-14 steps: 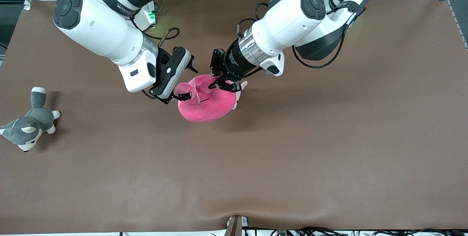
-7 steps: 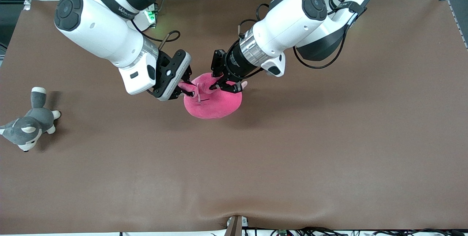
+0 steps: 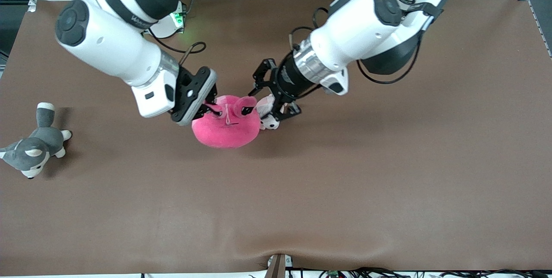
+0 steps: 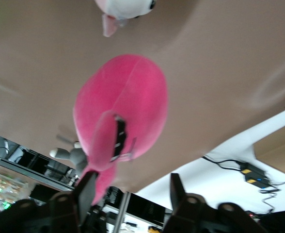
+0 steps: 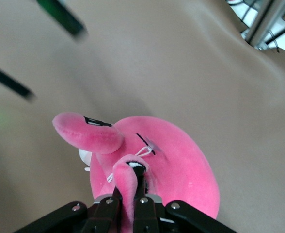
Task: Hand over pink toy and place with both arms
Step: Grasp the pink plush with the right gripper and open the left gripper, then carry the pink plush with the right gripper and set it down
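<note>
The handover is at its transfer point. The right gripper [image 3: 210, 110] is clamped on 1 floppy ear of the pink toy [image 3: 225, 128], which hangs over mid-table. The left gripper [image 3: 271, 102] stands spread and empty beside it, over the small puppy plush [image 3: 268, 121]. Next, I judge, the right arm carries the toy toward its placing spot.

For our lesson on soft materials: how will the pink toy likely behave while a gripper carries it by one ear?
The pink toy is probably floppy: the right gripper pinches just an ear, which folds between its fingers. It looks light for its size, hanging from that small pinch. Its fuzzy plush likely resists slipping, though the round body may swing.
</note>
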`<state>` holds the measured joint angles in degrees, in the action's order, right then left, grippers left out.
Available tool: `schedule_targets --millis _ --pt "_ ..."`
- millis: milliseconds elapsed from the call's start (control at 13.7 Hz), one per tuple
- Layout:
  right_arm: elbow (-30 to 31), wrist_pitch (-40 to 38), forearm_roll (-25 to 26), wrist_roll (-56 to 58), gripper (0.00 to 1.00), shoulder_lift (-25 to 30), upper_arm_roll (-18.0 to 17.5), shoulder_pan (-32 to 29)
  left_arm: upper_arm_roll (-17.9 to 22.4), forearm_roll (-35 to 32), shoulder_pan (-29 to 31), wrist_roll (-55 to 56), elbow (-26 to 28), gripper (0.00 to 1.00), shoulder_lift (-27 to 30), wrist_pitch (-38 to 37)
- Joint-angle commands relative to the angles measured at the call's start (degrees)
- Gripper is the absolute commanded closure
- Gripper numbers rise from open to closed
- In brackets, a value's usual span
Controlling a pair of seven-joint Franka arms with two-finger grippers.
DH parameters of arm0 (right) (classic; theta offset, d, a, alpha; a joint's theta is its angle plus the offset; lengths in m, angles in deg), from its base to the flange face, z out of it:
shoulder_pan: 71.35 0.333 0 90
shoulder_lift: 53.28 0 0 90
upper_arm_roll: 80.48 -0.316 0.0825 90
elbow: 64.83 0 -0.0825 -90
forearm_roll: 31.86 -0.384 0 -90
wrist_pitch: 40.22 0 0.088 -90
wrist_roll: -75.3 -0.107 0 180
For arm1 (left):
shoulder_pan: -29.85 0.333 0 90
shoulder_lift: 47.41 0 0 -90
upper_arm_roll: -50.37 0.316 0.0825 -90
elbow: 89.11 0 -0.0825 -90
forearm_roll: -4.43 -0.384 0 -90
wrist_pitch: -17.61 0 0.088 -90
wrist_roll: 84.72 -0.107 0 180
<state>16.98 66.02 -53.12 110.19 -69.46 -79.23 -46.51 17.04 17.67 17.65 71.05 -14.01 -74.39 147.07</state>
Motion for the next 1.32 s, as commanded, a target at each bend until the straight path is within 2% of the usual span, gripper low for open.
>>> schedule_targets --millis 0,146,293,585,732,951,1098,1244 --pt "2.5 -2.0 -0.3 0.2 1.0 1.1 -0.5 -6.1 0.2 -0.4 3.7 2.2 -0.1 0.0 3.3 -1.8" --pt "3.6 -6.0 -0.4 0.9 1.0 0.9 -0.5 -12.7 -0.3 -5.7 6.5 -1.7 0.1 0.0 4.8 -2.5" --pt "5.8 -8.6 -0.4 4.8 1.0 0.9 -0.5 -17.6 0.0 -8.7 7.3 -8.8 0.0 0.0 4.8 -7.7" --pt "11.3 -11.8 -0.4 25.3 1.0 0.2 -0.5 -29.2 -0.1 -8.5 11.1 -32.7 0.3 0.0 4.6 -18.9" --pt "13.3 -11.8 -0.4 33.8 1.0 -0.5 -0.5 -33.0 -0.1 -8.9 13.2 -40.9 0.3 0.0 4.6 -25.3" --pt "13.3 -13.7 -0.7 44.7 1.0 -5.2 -0.5 -36.7 0.1 -9.1 16.5 -51.4 1.2 0.0 4.4 -32.2" --pt "13.5 -15.1 -1.1 46.7 1.0 -7.2 -0.7 -38.4 0.0 -11.8 18.9 -57.9 1.5 0.0 4.6 -35.8" --pt "14.1 -15.6 -2.1 47.7 1.0 -8.5 -0.7 -39.4 -0.2 -15.3 21.3 -68.9 1.3 0.0 5.0 -41.2"
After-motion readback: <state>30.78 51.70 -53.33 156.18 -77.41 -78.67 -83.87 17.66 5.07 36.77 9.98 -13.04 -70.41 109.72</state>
